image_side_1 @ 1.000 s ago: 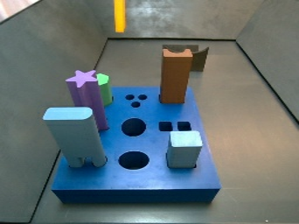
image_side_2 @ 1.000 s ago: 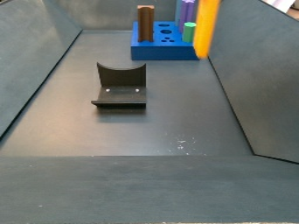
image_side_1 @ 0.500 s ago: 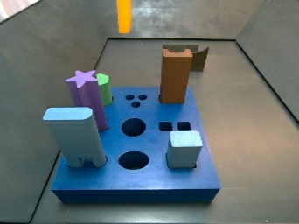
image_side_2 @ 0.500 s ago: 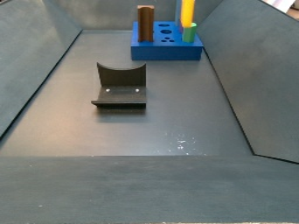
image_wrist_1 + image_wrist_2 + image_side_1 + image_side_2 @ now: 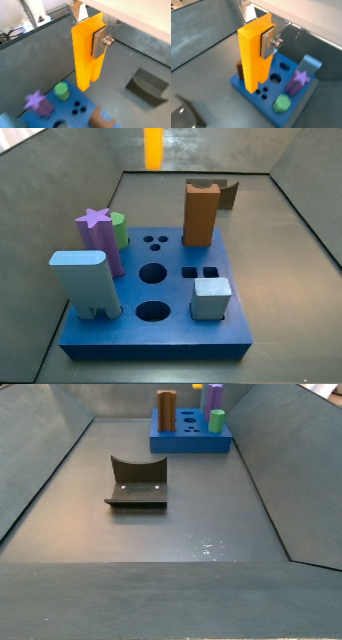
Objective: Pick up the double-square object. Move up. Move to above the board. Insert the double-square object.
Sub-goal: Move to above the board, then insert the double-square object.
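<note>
The double-square object (image 5: 85, 55) is a tall orange-yellow bar that hangs upright in my gripper (image 5: 90, 42). The gripper is shut on the bar's upper part, and a silver finger (image 5: 269, 42) presses its side in both wrist views. The bar (image 5: 252, 57) hangs high above the floor, over the brown-peg side of the blue board (image 5: 254, 100). In a side view only its lower part (image 5: 154, 148) shows at the upper edge, beyond the far end of the board (image 5: 160, 333). In the opposite side view just a sliver (image 5: 197, 386) shows above the board (image 5: 187, 442).
On the board stand a brown peg (image 5: 201, 213), a purple star post (image 5: 96, 228), a green hexagonal post (image 5: 119, 228), a tall pale blue block (image 5: 83, 283) and a small pale blue block (image 5: 210, 298). The fixture (image 5: 136, 482) stands on the floor beyond the board's far end.
The bar has moved across the bin toward the board and risen; in one side view it has almost left the upper edge. The board and its pieces have not moved.
</note>
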You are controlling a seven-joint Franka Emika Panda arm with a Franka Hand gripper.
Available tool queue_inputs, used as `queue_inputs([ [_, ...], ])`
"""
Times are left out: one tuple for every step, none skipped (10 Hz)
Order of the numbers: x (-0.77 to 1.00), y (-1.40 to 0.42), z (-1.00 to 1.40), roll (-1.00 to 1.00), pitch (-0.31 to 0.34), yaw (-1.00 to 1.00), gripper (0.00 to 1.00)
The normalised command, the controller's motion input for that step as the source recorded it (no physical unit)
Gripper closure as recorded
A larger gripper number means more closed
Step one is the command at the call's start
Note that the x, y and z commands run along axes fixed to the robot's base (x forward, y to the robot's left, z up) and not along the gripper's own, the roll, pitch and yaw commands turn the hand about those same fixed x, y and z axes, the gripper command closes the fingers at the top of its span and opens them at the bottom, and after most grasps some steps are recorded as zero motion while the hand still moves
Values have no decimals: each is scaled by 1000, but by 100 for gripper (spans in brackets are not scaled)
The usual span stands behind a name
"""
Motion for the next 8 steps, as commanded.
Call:
queue_inputs([
  [191,-370,128,17,117,4,100],
  [146,-249,89,15,99,5,100],
  [43,0,-149,0,-160,-994,100],
  [17,0,-106,0,-131,-1000,100],
  [9,0,-97,0,-117,-1000,100],
  [14,0,-109,0,-124,-1000,100],
  [9,0,-94,0,-117,-1000,100],
  [23,0,-120,0,-134,-1000,100],
])
